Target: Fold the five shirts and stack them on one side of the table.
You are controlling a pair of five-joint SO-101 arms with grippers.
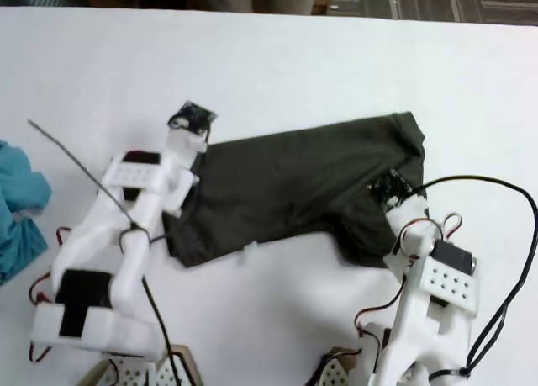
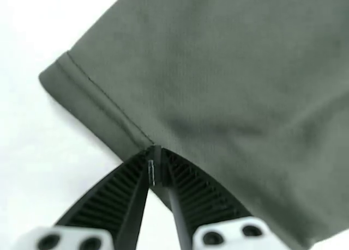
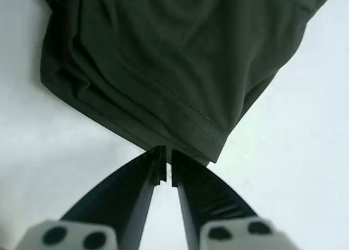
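A dark green shirt [image 1: 294,184] lies spread and rumpled across the middle of the white counter [image 1: 336,58], gripped at opposite ends by two robot arms. The left pincer [image 1: 192,119] sits at the shirt's 10 o'clock corner. Its wrist view shows the jaws together on the stitched hem, with fabric caught right at the tips. The right pincer [image 1: 391,188] sits toward the shirt's 4 o'clock side, where the cloth is bunched. Its jaws are nearly closed and appear clamped on the very edge of a hem, with little cloth between them. A teal cloth heap [image 1: 17,209], probably more shirts waiting their turn, rests at the counter's 9 o'clock edge.

The fold looks barely begun, and the shallow bites are the main risk. If either arm pulls hard or lifts fast, the hem could slip free and leave one end dropped and the fold skewed. If the two arms travel unevenly, the shirt could twist. The wrinkles near the right pincer may also get pressed into the fold.
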